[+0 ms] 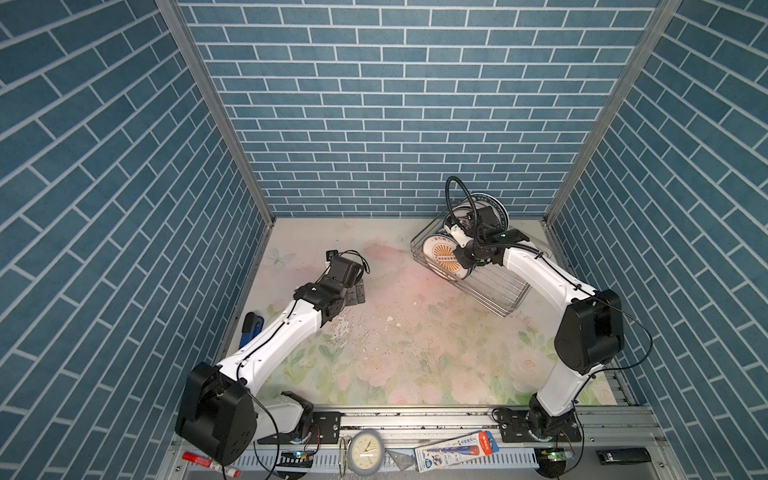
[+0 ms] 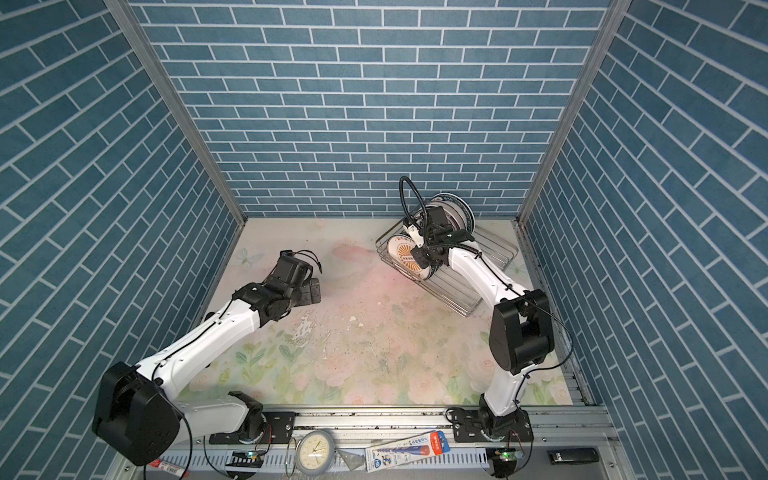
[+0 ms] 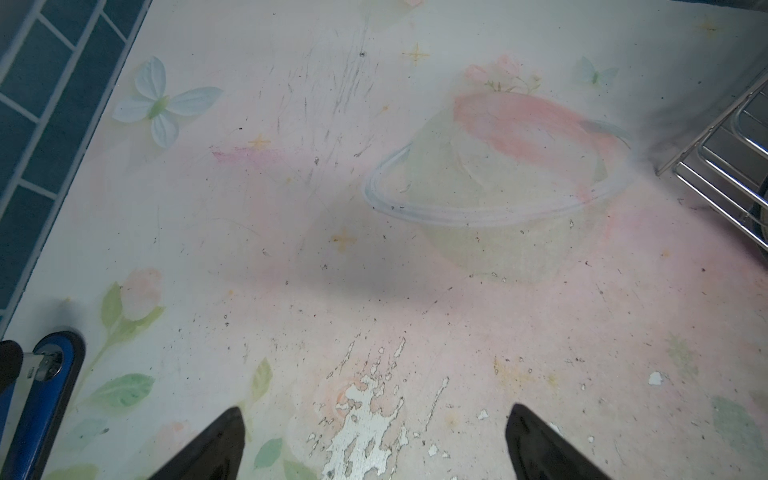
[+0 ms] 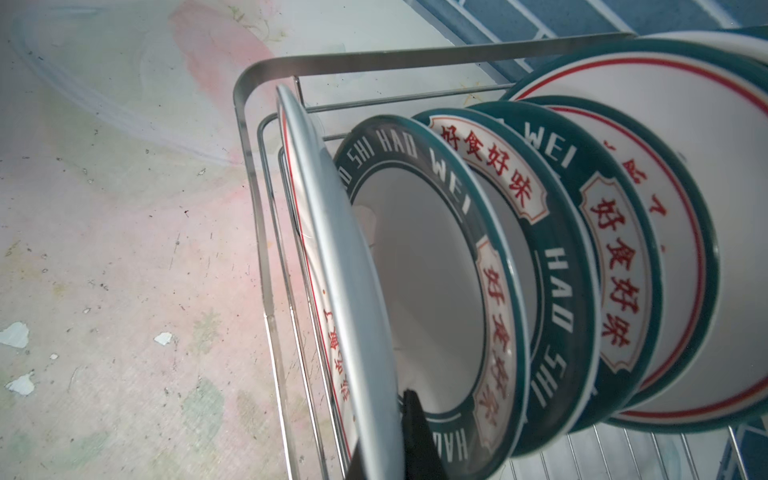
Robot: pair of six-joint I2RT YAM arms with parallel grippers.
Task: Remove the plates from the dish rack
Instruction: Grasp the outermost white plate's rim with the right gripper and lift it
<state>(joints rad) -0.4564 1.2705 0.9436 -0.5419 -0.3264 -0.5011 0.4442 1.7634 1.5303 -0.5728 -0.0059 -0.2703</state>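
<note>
The dish rack (image 1: 500, 297) is seen at the upper right of the floral table mat (image 1: 395, 340) in both top views, set at an angle close to the back wall. The plates (image 4: 552, 266) are stood on edge in a row at the rack's upper end, with their green lettered rims overlapping. The frontmost one, the sunburst plate (image 1: 441, 257), is turned toward the middle of the mat.

The right gripper (image 4: 388, 419) is positioned over that end of the rack and is closed on the sunburst plate's rim. In the right wrist view a black finger (image 4: 415, 432) is pressed against the plate's pale back.

The left gripper (image 3: 374, 436) is held above the mat at the centre left of both top views, well apart from the rack. Its jaws are spread wide, and only mat is seen between them.
</note>
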